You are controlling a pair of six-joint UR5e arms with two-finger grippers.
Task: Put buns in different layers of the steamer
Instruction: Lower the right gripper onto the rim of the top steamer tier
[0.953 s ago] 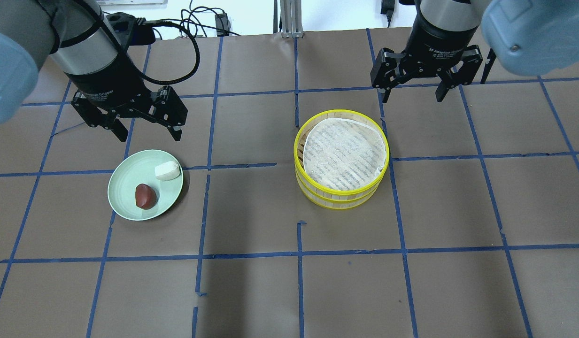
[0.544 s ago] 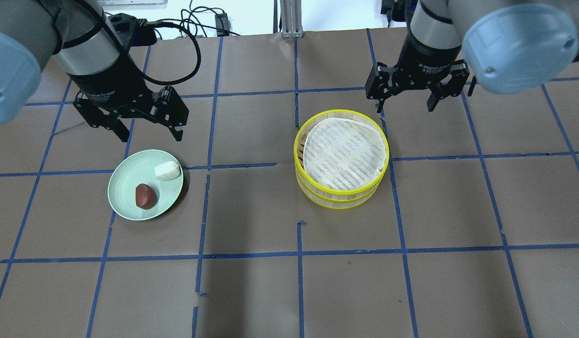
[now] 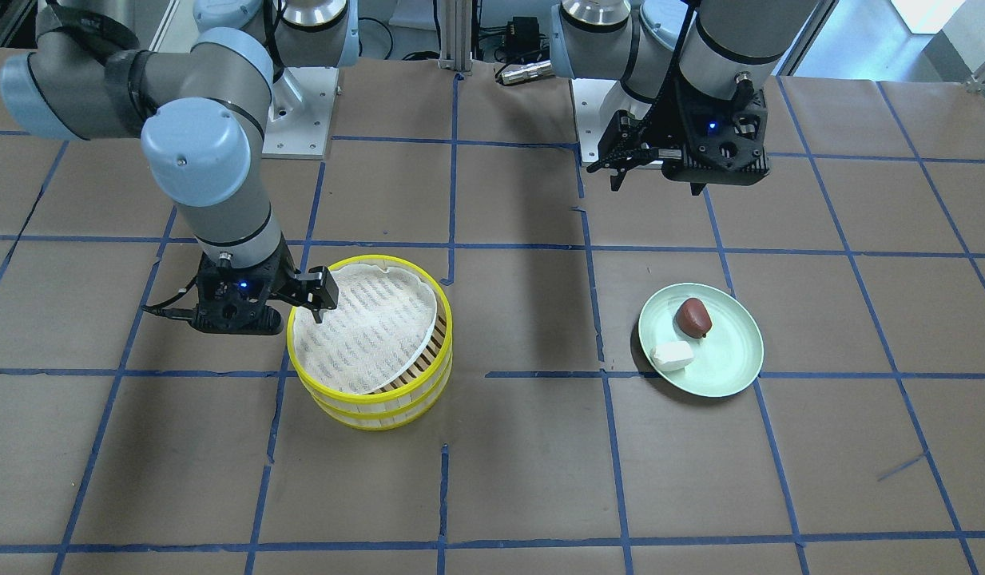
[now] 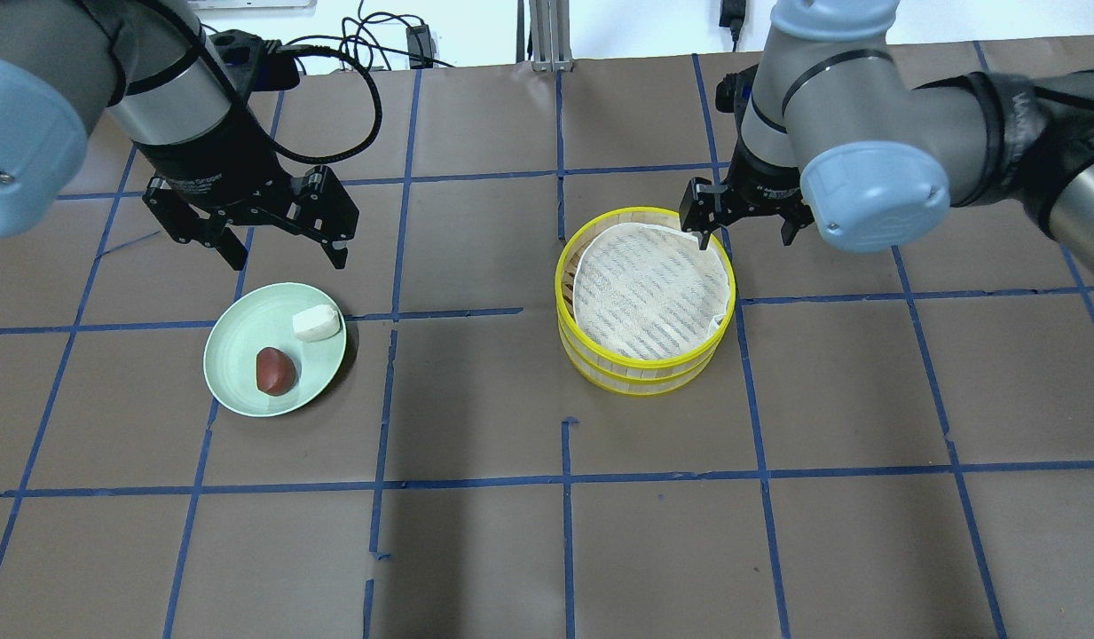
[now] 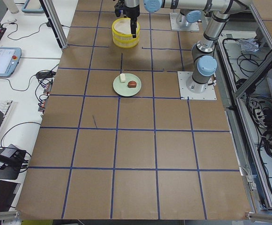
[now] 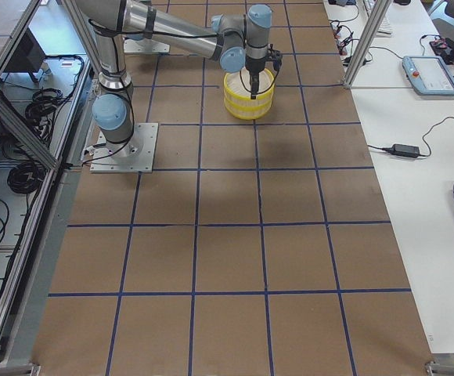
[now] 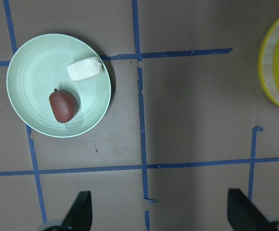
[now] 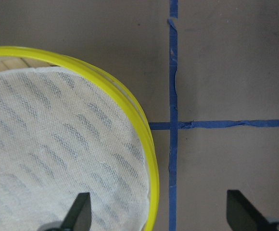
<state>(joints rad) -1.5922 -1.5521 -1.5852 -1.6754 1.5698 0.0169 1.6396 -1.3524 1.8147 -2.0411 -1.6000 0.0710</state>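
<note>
Fingers [image 8: 79, 211] of the right gripper [image 4: 743, 232] spread astride the steamer rim [image 4: 644, 362]

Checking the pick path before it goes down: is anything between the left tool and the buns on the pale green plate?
Nothing visible. The open left tool hangs beside the round pale green plate; the white bun and red-brown bun lie uncovered on it.

The brown-papered table [image 4: 547, 550], gridded in blue tape [image 4: 564, 479], is seen carrying the stacked steamer layers [image 4: 644, 373] and a pale green plate [image 4: 232, 364], both kept well clear of every edge.
</note>
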